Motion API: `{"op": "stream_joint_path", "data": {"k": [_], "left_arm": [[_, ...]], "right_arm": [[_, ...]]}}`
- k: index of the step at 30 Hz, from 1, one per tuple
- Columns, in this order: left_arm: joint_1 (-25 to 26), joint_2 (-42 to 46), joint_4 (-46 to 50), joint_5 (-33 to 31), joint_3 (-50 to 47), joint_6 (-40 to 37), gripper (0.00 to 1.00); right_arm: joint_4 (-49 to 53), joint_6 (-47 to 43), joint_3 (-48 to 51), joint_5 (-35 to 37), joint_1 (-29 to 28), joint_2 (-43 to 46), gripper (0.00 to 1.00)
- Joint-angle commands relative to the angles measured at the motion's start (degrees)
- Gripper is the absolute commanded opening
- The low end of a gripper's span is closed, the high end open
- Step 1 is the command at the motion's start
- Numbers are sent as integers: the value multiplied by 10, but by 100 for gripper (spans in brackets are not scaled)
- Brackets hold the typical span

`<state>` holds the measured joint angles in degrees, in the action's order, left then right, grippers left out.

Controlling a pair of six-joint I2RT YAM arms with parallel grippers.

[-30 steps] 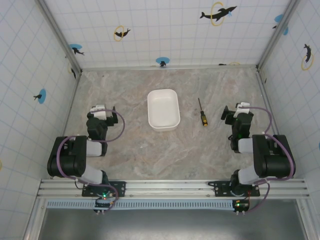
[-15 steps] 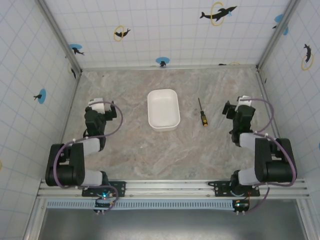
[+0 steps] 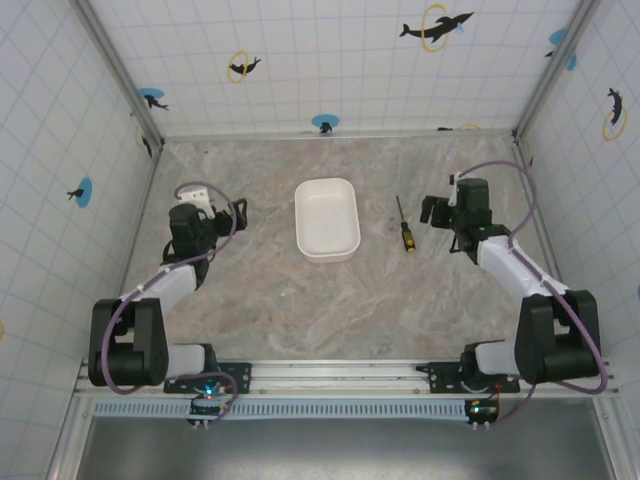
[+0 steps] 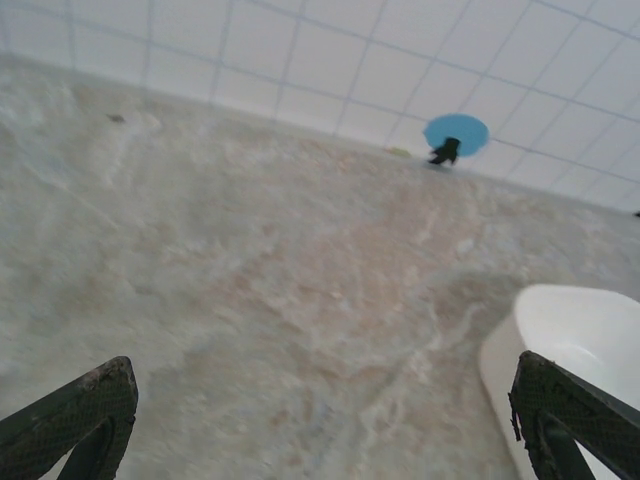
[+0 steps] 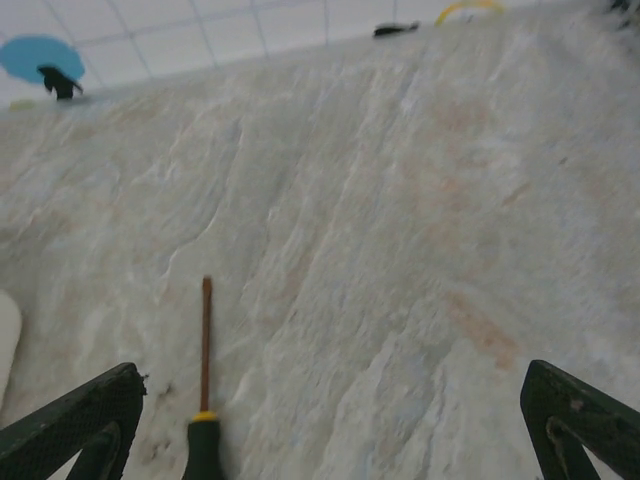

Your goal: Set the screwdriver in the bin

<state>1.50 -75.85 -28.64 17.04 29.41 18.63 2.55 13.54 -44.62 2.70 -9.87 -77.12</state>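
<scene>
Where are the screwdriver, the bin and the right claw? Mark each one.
screwdriver [image 3: 403,225], top view, where the shaft meets the handle.
bin [image 3: 327,216], top view, bare inside floor.
right claw [image 3: 431,214], top view, midway between its fingertips.

Count: 1 screwdriver [image 3: 404,233], just beside the right jaws on the side toward the left jaws; 1 bin [image 3: 327,215], between the 2 sets of jaws. 2 arms, i.e. left arm [image 3: 170,285] & right arm [image 3: 510,262], w/ 1 set of jaws each, on 1 bench [image 3: 300,310]. Animal stickers [image 3: 435,25] on the walls [image 3: 350,60]: at least 7, some cut off, so no exact no.
</scene>
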Motion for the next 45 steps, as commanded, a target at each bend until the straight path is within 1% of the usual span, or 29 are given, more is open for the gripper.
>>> {"op": "stream_joint_path", "data": {"k": [1, 6, 9, 12, 16, 24, 28, 32, 36, 38, 42, 45], "left_arm": [[10, -16, 9, 63, -9, 61, 98], [13, -31, 49, 111, 14, 72, 98], [15, -32, 84, 131, 30, 70, 98], [15, -24, 118, 137, 34, 67, 98], [16, -13, 149, 128, 31, 60, 98], [18, 0, 151, 114, 17, 66, 98], [20, -10, 164, 112, 32, 66, 98], [24, -23, 167, 113, 43, 71, 98], [30, -30, 168, 116, 47, 72, 98], [33, -32, 171, 115, 47, 69, 97], [36, -32, 183, 110, 52, 62, 98], [37, -29, 188, 108, 55, 58, 98]], "right_arm": [[91, 36, -38, -38, -26, -32, 100], [107, 45, -74, -41, -63, -88, 100], [135, 46, -104, -28, -79, -130, 98], [153, 48, -127, -19, -88, -167, 94], [191, 45, -158, -1, -91, -203, 83], [231, 25, -185, 6, -89, -237, 75], [236, 21, -193, 5, -90, -253, 65], [240, 19, -199, 2, -92, -264, 59], [246, 18, -207, 2, -96, -275, 55], [247, 18, -210, 1, -97, -281, 51], [253, 21, -216, 1, -97, -290, 40], [255, 26, -216, -6, -96, -291, 30]]}}
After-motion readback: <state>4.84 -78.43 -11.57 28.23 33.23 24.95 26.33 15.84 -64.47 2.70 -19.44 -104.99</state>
